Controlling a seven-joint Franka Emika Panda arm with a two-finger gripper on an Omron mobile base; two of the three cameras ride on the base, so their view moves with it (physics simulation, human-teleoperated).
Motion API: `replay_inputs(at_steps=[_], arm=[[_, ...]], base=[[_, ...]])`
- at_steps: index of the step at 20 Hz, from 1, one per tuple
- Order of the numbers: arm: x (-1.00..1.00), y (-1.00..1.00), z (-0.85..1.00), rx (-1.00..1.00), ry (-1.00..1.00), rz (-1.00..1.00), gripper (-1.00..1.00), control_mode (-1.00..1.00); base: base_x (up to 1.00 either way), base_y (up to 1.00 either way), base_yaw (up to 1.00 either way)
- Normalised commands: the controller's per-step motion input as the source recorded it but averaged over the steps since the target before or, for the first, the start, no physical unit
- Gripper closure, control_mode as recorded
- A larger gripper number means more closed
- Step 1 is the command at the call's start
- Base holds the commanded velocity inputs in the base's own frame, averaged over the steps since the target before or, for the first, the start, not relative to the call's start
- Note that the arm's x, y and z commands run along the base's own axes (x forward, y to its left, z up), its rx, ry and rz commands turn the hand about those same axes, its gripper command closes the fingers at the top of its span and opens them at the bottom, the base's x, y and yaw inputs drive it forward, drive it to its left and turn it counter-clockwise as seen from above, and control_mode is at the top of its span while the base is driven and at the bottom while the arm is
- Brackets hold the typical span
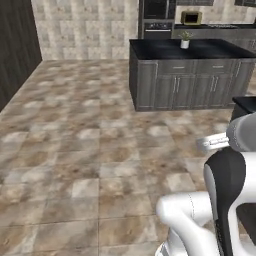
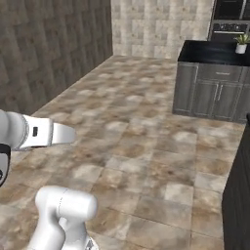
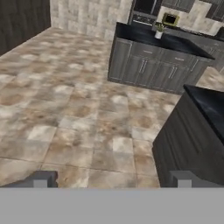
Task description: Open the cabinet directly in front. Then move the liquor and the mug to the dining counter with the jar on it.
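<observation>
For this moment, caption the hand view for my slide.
Open hand over tiled floor, facing the small island with its potted plant.

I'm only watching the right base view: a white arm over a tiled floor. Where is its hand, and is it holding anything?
Observer: In the hand view the gripper is open, its dark fingertips wide apart with just floor tiles ahead. It holds nothing.
Visitor: And the dark slab at my right edge?
Observer: That is a counter. The hand view shows it has a black top.
Visitor: Anything behind the island with the plant?
Observer: The left base view shows a small yellow-framed box further back.
</observation>
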Motion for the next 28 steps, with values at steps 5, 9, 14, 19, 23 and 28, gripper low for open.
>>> replay_inputs(at_steps=[5, 9, 14, 19, 23, 28], arm=[[0.00, 0.00, 0.00, 0.00, 0.00, 0.00, -1.00, 1.00], [0.00, 0.00, 0.00, 0.00, 0.00, 0.00, -1.00, 1.00], [0.00, 0.00, 0.00, 0.00, 0.00, 0.00, -1.00, 1.00], [0.00, 0.00, 0.00, 0.00, 0.00, 0.00, -1.00, 1.00], [0.00, 0.00, 0.00, 0.00, 0.00, 0.00, -1.00, 1.00], [0.00, 0.00, 0.00, 0.00, 0.00, 0.00, -1.00, 1.00]], base=[[1.00, -0.06, -0.01], [1.00, -0.20, -0.05], [1.00, 0.00, -0.01], [1.00, 0.00, 0.00], [1.00, 0.00, -0.01], [1.00, 0.00, -0.02]])
